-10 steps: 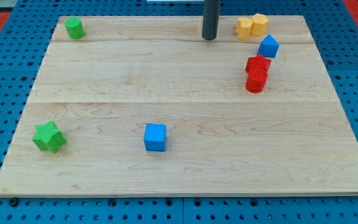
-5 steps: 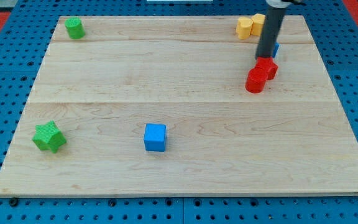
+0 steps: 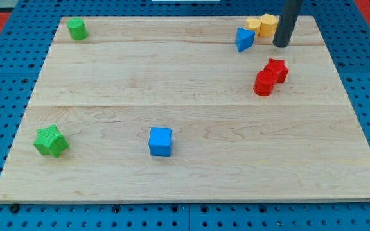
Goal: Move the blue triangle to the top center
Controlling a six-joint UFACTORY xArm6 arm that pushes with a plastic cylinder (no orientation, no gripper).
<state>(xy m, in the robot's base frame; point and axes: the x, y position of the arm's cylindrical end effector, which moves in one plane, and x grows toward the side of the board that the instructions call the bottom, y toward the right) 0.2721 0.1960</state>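
Observation:
The blue triangle (image 3: 244, 39) lies near the view's top, right of centre, just below the left yellow block (image 3: 254, 24). My tip (image 3: 281, 45) rests on the wooden board (image 3: 185, 173) to the right of the blue triangle, a small gap apart, and just below the right yellow block (image 3: 269, 24). The rod rises out of the view's top.
A red star-like block (image 3: 277, 68) and a red cylinder (image 3: 264, 83) touch each other below my tip. A blue cube (image 3: 160, 142) sits low at centre. A green cylinder (image 3: 77, 29) is at top left, a green star (image 3: 51, 141) at lower left.
My tip swept from top centre to the right, then up. The blue triangle has moved left and up, next to the yellow blocks. The red star has shifted slightly to the right.

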